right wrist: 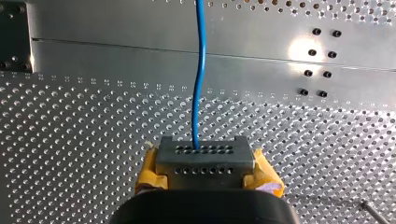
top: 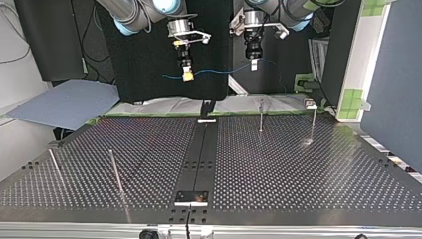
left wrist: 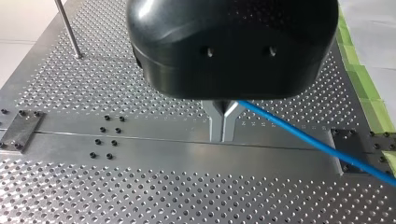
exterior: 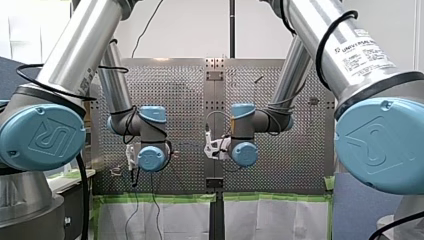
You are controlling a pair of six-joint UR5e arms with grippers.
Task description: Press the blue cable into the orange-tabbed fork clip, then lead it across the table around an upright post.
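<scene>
Top view shows the blue cable (top: 219,70) strung side to side between my two pincers, well above the bench (top: 298,169). My right pincer (top: 187,75), yellow-padded, is clamped on it at the view's left; my left pincer (top: 254,64) pinches it at the right, nearer an upright post (top: 261,117). I cannot find the orange-tabbed clip on the bench.

Silver arm tubes (exterior: 82,42) bear pale-blue joint caps (exterior: 42,137) and black cables (exterior: 327,37).
</scene>
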